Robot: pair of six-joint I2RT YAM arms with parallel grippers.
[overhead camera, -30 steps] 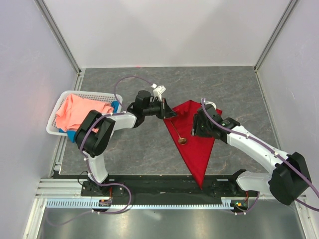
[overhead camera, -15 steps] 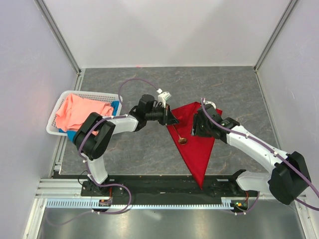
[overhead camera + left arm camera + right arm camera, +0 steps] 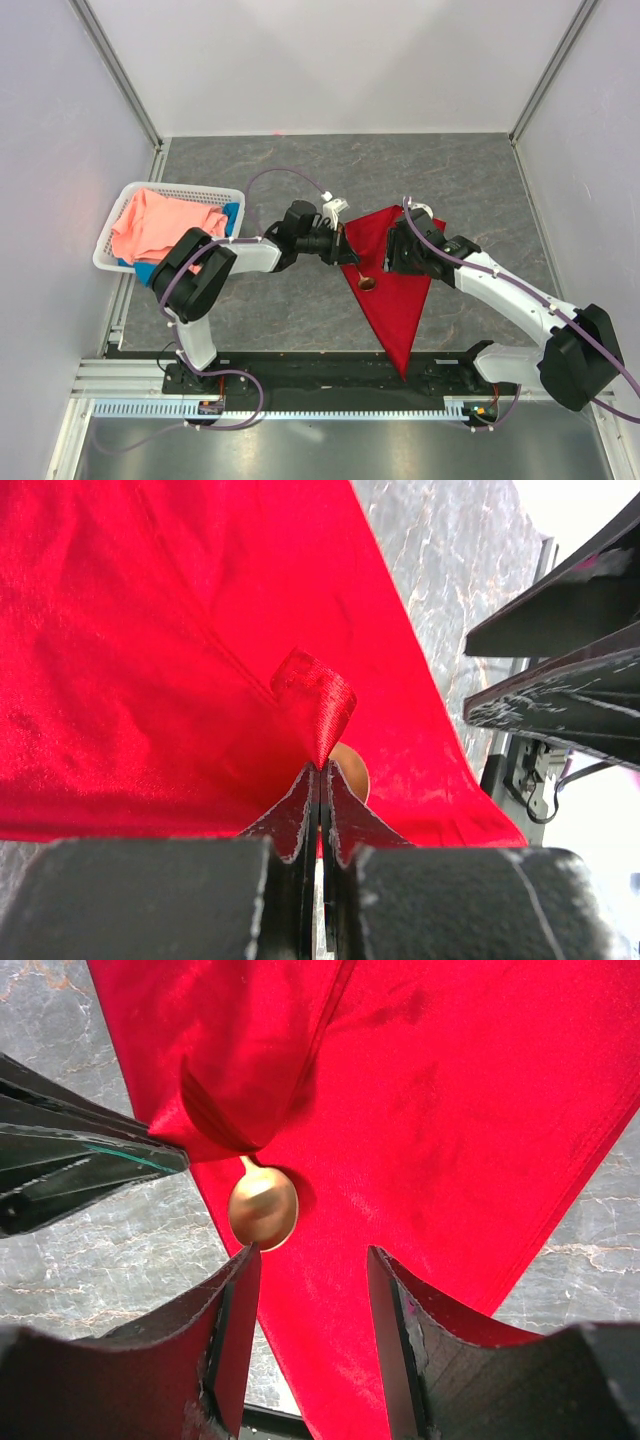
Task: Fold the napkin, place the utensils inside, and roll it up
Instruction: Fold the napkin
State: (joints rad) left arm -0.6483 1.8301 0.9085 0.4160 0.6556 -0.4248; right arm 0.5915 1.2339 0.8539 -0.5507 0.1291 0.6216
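Observation:
The deep red napkin [image 3: 402,300] lies folded into a triangle on the grey table, its point toward the near edge. My left gripper [image 3: 347,252] is shut on the napkin's left corner [image 3: 318,695], lifting a small fold of it over the spoon's handle. Only the copper spoon's oval bowl [image 3: 367,284] and a short stretch of its handle show; in the left wrist view the bowl [image 3: 352,770] peeks out behind my fingertips. My right gripper [image 3: 312,1260] hovers open just above the napkin [image 3: 450,1110], with the spoon bowl [image 3: 263,1208] by its left finger and nothing between its fingers.
A white basket [image 3: 180,187] at the left holds a salmon-pink cloth [image 3: 160,225] and a blue cloth [image 3: 232,212]. The two arms' grippers are close together over the napkin. A black rail [image 3: 300,365] runs along the near edge.
My left gripper has moved toward me with the napkin's corner, drawing the cloth over the spoon's handle. The right arm has stayed put.

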